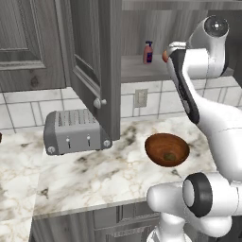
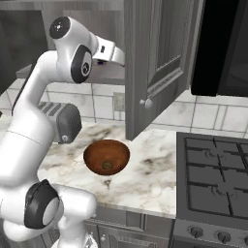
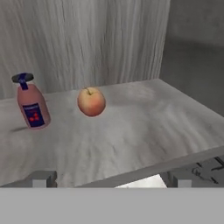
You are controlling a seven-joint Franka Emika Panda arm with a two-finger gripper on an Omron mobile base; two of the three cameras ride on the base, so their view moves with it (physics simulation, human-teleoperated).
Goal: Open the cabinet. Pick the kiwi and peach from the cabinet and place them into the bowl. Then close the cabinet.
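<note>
Gripper (image 3: 111,177): jaws spread wide, nothing between them, at the front edge of the cabinet shelf; fingertips (image 3: 43,178) show low in the hand view.
Bowl (image 1: 167,149): on the marble counter (image 1: 94,175), right of the toaster (image 1: 75,131), well below the shelf.
Kiwi (image 1: 168,156): small brownish lump lying inside the bowl.
Cabinet (image 1: 106,56): both doors swung out; the left door's round knob (image 1: 99,102) hangs above the toaster, the right door's knob (image 2: 144,102) above the counter beside the stove (image 2: 213,184).
Peach (image 3: 91,101): resting on the shelf inside the cabinet, ahead of the gripper, not touched.
Bottle (image 3: 30,103): pink-red with dark cap, upright on the shelf just beside the peach.
</note>
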